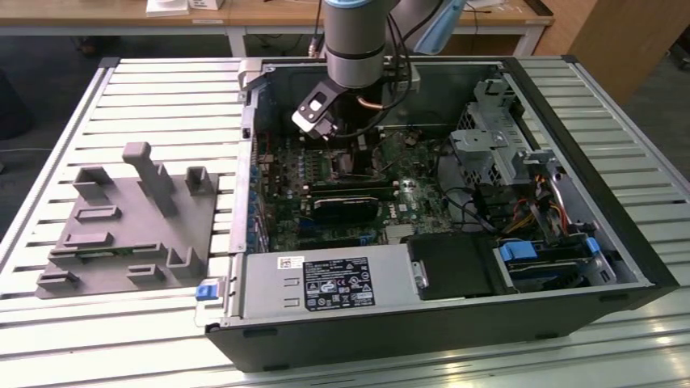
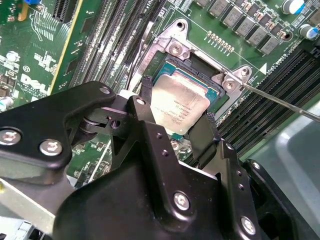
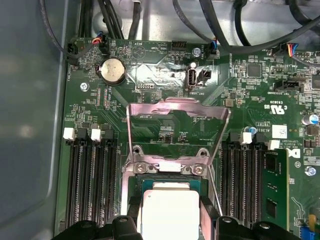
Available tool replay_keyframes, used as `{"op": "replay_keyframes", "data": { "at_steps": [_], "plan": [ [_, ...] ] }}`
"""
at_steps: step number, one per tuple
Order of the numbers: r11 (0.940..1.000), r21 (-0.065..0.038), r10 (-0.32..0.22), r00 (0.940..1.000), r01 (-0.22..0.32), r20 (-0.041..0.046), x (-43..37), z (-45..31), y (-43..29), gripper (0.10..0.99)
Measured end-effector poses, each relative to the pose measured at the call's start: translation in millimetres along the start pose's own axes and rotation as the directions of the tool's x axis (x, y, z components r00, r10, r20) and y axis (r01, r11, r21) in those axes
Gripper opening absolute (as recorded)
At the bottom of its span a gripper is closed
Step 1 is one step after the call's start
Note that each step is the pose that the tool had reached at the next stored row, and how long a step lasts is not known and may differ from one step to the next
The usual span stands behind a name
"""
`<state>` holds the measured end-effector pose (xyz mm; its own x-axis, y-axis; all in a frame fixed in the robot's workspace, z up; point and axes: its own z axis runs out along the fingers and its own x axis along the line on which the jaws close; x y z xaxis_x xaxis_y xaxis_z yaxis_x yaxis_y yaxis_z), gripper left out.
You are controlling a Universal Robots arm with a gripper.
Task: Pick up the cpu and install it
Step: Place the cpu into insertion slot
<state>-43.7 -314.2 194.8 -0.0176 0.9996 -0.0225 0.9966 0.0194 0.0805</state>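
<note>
Jaws stand clamped on the cpu [image 2: 179, 106], one black finger [image 2: 202, 137] pressed to each of two opposite edges of the silver-topped chip, as the robot arm [image 1: 356, 36] reaches down into an open computer case [image 1: 431, 339] lying on its side on a slatted metal bench [image 1: 161, 97]. In both wrist views the cpu [image 3: 170, 214] sits squarely over the socket [image 2: 197, 67] on the green motherboard [image 1: 323, 162], its plate level with the board; whether it is fully seated or held just above the contacts cannot be told. The socket's metal load plate [image 3: 177, 106] is swung open and stands up from its hinge just beyond the chip, and a thin release lever [image 2: 285, 102] angles away from one corner of the frame. Rows of black memory slots [image 3: 90, 175] flank the socket on both sides, with a green memory module [image 3: 275, 185] fitted in the near bank, and a round coin battery [image 3: 113, 70] lies on the board past the open plate. In the exterior view a silver power supply [image 1: 323, 283] fills the near edge of the case, and a grey moulded parts fixture [image 1: 129, 226] rests on the bench right beside the case, toward the exterior view's left.
</note>
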Motion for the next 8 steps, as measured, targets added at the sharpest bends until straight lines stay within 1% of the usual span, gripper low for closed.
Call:
{"op": "replay_keyframes", "data": {
  "at_steps": [3,8],
  "plan": [
    [1.0,0.0,0.0,1.0,0.0,0.0003,0.5,2.1,-0.2,0.541],
    [1.0,0.0,0.0,1.0,0.0,0.0001,0.5,2.3,-0.2,0.541]
  ]
}}
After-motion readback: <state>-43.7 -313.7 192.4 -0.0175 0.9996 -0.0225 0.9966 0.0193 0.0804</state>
